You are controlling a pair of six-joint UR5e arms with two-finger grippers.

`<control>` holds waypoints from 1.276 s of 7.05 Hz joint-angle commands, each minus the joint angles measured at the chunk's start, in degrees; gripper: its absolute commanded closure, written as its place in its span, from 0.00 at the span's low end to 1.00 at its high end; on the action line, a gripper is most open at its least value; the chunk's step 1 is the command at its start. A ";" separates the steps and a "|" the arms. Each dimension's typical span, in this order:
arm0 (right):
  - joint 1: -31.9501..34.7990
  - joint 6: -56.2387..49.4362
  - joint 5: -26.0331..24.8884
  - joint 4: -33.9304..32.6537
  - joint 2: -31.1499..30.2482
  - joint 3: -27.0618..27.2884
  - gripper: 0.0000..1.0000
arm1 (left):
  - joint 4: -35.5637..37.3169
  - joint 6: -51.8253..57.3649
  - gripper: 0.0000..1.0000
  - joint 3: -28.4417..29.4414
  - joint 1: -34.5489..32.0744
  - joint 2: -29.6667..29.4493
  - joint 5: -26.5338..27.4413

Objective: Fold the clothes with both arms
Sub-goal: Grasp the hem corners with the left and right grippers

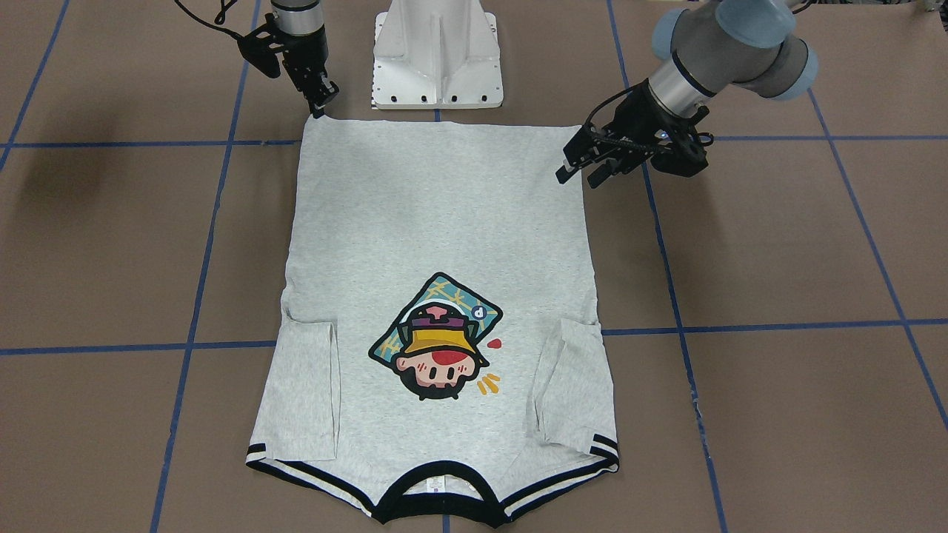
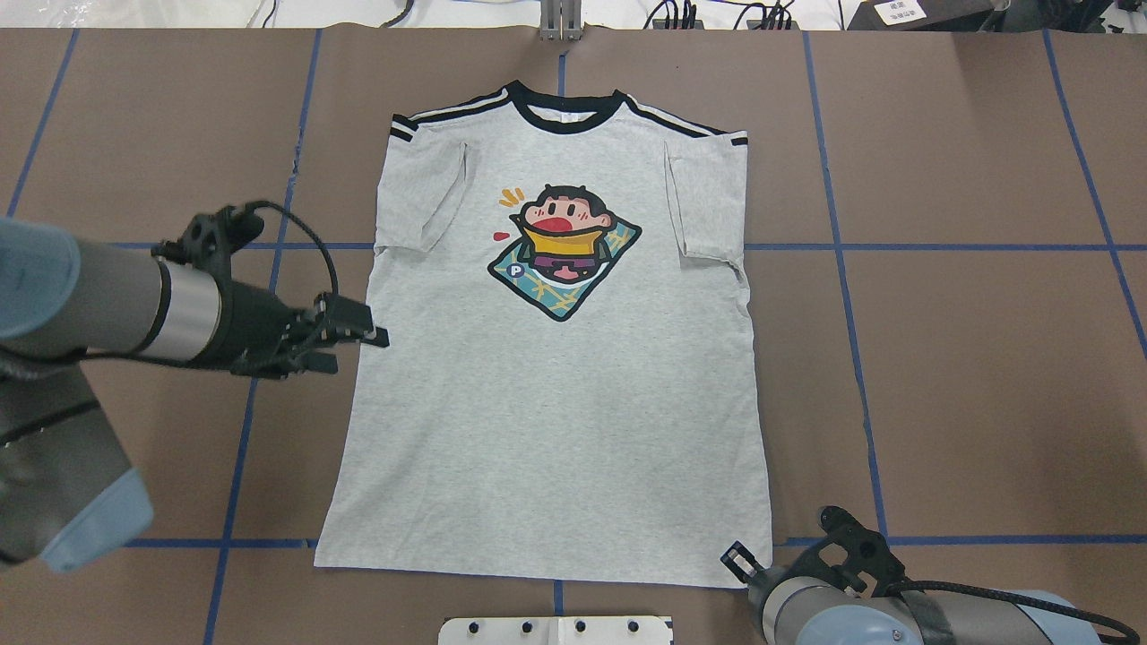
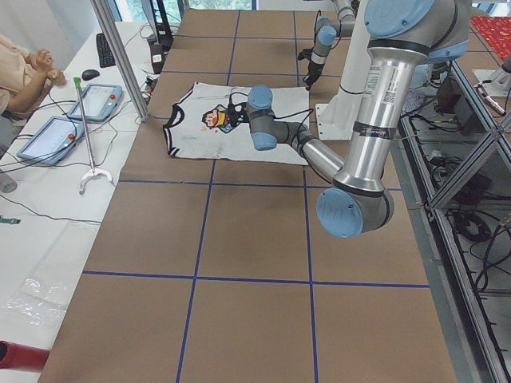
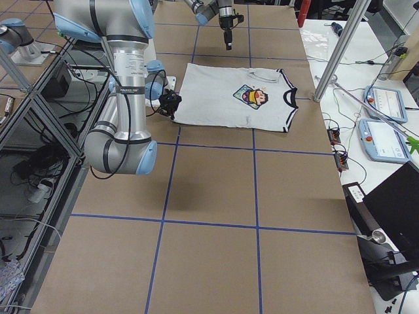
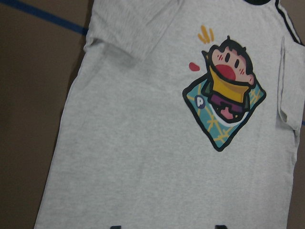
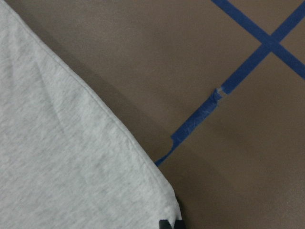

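**Desk (image 1: pixel 778 244) and shirt, all views.** The grey shirt (image 1: pixel 444 222) lies flat on the brown desk, centred before my white pedestal (image 1: pixel 438 55), with the print (image 1: pixel 437 337) facing up. The hem is on my side, close to the pedestal. The black collar (image 1: pixel 437 511) is at the far end, towards the operators' edge. Both sleeves (image 1: pixel 307 385) are turned inward and rest on the body of the shirt, with their striped shoulders beside the collar. Blue tape lines (image 1: pixel 740 326) cross the desk, and some pass under the cloth.

**Left arm.** My left gripper (image 1: pixel 578 179) reaches in from my left side and hangs over the shirt's left edge, between the sleeve and the hem. Its fingers are spread. In the left wrist view the two tips show well apart at the bottom edge, with most of the shirt and the whole print in sight below them. The gripper therefore stands above the cloth and holds nothing.

**Right arm.** My right gripper (image 1: pixel 320 109) points straight down at the hem corner on my right side. In the right wrist view the tips appear together at the middle of the bottom edge, and the shirt's corner runs right up to them. I read the fingers as pressed together on that corner. The corner itself lies low on the desk, and the rest of the hem is flat.
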 commanded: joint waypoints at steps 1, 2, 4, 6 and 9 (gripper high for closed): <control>0.83 0.06 2.28 -0.02 0.39 1.66 1.00 | 3.15 -4.38 0.00 -6.76 13.67 9.87 11.94; 0.83 0.06 2.56 -0.02 0.13 1.59 1.00 | 5.69 -5.99 0.01 -7.04 17.39 11.39 15.30; 0.83 0.06 2.56 -0.02 0.21 1.67 1.00 | 11.50 -14.23 0.07 -6.60 24.25 10.79 18.47; 0.92 0.06 2.56 -0.02 -0.31 1.58 1.00 | 13.62 -14.97 0.14 -5.90 25.42 10.00 19.73; 0.92 0.06 2.47 -0.10 -0.49 1.50 1.00 | 14.95 -14.62 0.19 -5.63 25.69 9.82 20.16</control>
